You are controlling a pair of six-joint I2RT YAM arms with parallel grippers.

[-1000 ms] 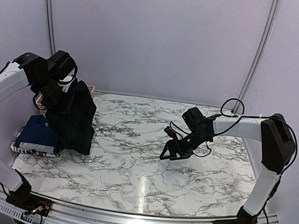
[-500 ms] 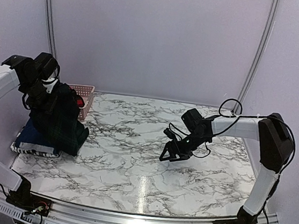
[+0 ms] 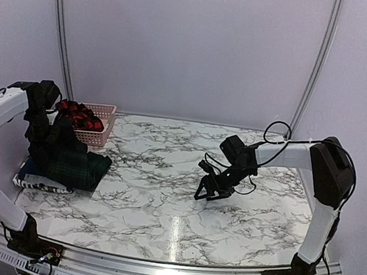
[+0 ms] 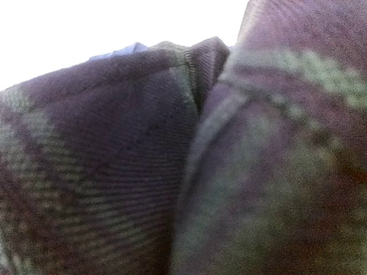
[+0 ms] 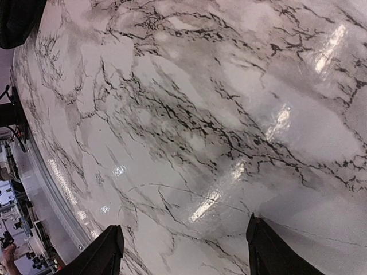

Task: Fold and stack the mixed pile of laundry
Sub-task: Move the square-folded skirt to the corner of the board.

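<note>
My left gripper (image 3: pixel 40 131) is buried in the dark green plaid garment (image 3: pixel 74 165) and shut on it. The cloth slopes down from it onto the stack at the table's left edge. Plaid fabric (image 4: pixel 143 172) fills the left wrist view and hides the fingers; a bit of blue cloth (image 4: pixel 123 50) peeks over it. A black-and-white striped garment (image 3: pixel 42 186) lies at the bottom of the stack. The red-and-black checked shirt (image 3: pixel 77 113) sits in the pink basket (image 3: pixel 104 127). My right gripper (image 3: pixel 207 190) (image 5: pixel 186 246) hangs open just above the marble top, nothing between its fingers.
The pink basket stands at the back left, touching the stack. The marble table (image 3: pixel 163 195) spreads between the two arms. A metal rail (image 3: pixel 155 267) runs along the near edge, and grey walls close in the back and sides.
My left arm has swung left and down, laying the hanging plaid garment onto the stack and uncovering the basket. The right arm has hardly moved.
</note>
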